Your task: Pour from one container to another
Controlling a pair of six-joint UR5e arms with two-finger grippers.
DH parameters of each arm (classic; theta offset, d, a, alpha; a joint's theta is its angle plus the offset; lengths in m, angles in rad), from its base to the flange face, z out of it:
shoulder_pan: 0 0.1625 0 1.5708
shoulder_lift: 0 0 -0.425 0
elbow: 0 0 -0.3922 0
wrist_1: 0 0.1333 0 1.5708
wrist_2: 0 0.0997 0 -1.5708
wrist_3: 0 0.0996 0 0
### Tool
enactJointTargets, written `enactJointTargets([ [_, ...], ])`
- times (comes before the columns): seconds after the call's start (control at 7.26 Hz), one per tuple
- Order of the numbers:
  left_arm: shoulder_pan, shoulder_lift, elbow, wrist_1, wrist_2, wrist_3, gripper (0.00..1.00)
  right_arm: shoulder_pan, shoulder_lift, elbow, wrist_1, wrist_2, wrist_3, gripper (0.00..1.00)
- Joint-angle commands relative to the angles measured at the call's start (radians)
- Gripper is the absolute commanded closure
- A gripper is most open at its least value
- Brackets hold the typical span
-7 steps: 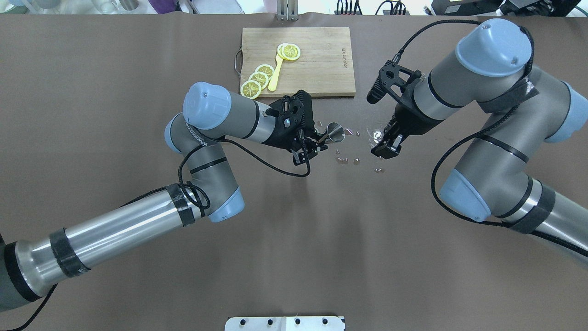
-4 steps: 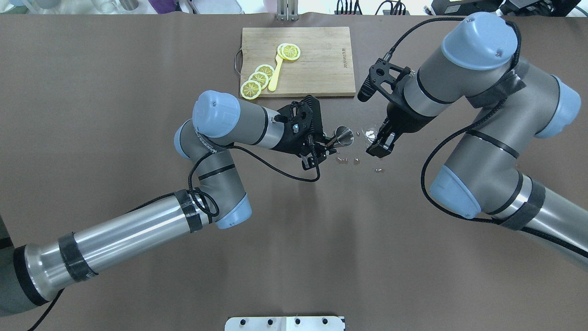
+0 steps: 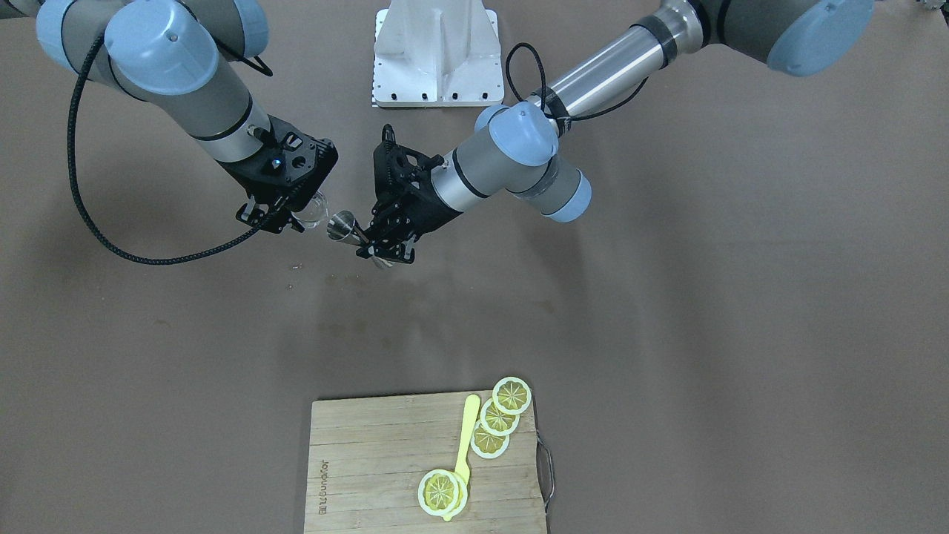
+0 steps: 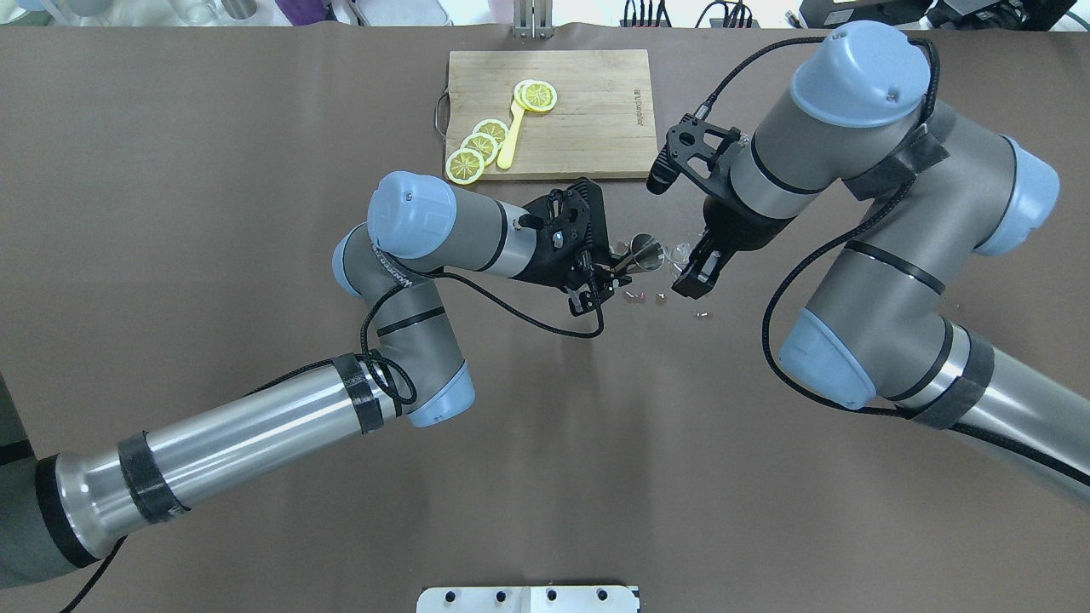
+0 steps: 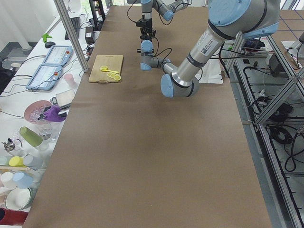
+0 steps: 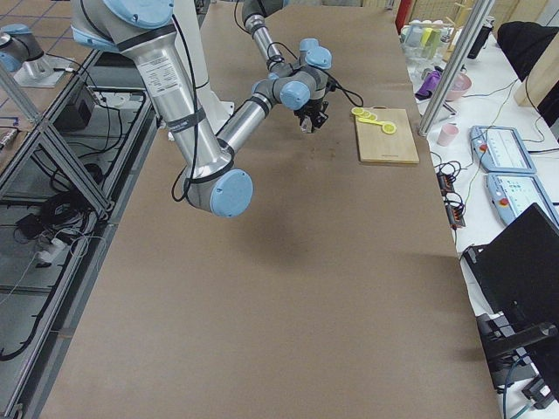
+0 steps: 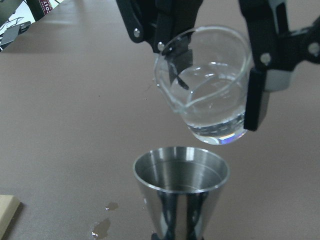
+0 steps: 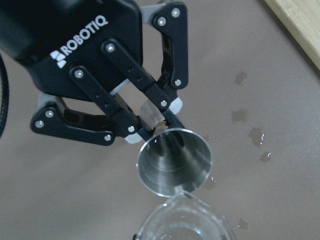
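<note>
My left gripper is shut on the stem of a steel jigger, which it holds upright above the table. In the left wrist view the jigger looks empty. My right gripper is shut on a clear glass beaker holding some water. In the left wrist view the beaker is tilted, its spout just above and behind the jigger's rim. The front view shows the beaker almost touching the jigger. I see no stream of water.
A wooden cutting board with lemon slices and a yellow spoon lies at the far edge. Small water drops spot the brown table under the grippers. The robot's white base plate is at the near edge.
Both arms have moved toward each other. The right gripper carried the beaker left and the left gripper carried the jigger right, so they now nearly meet.
</note>
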Motion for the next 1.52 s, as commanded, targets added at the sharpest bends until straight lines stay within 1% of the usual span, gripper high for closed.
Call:
enactJointTargets([
  [0.0,0.002,0.0,0.0,-0.001,0.0,0.0,1.0,-0.004,0.017,-0.001,-0.05,-0.003,-0.002,1.0],
  [0.28,0.002,0.0,0.0,-0.003,0.0,0.0,1.0,-0.002,0.043,-0.004,-0.121,-0.003,-0.058,1.0],
  [0.55,0.002,0.0,0.0,-0.009,0.0,-0.002,1.0,-0.002,0.05,-0.007,-0.139,-0.003,-0.062,1.0],
  [0.83,0.002,0.0,0.0,-0.009,0.0,-0.002,1.0,-0.001,0.084,-0.009,-0.205,-0.004,-0.074,1.0],
  [1.1,0.002,0.0,0.0,-0.012,0.0,-0.002,1.0,0.004,0.086,-0.018,-0.21,-0.009,-0.075,1.0],
  [1.38,0.002,0.0,0.0,-0.018,0.0,-0.002,1.0,0.009,0.132,-0.055,-0.268,-0.009,-0.109,1.0],
])
